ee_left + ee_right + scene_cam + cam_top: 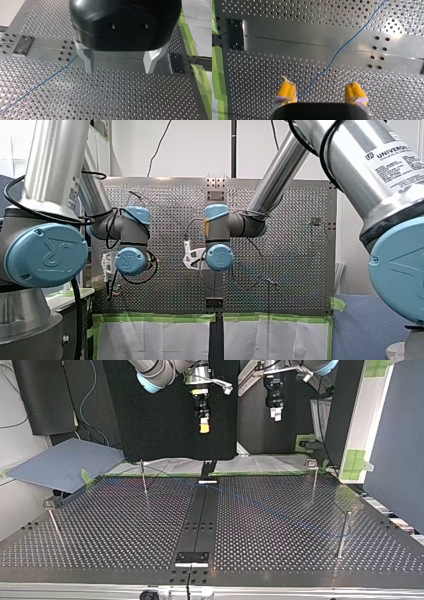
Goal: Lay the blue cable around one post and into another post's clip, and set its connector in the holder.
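Cable (350, 40), thin and blue, runs diagonally across the perforated table (274, 67).

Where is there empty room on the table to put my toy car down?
The table's holey patch at the top view's left, between the thin post and the corner post, is bare. The right half is busier: the blue cable slants across it toward another post.
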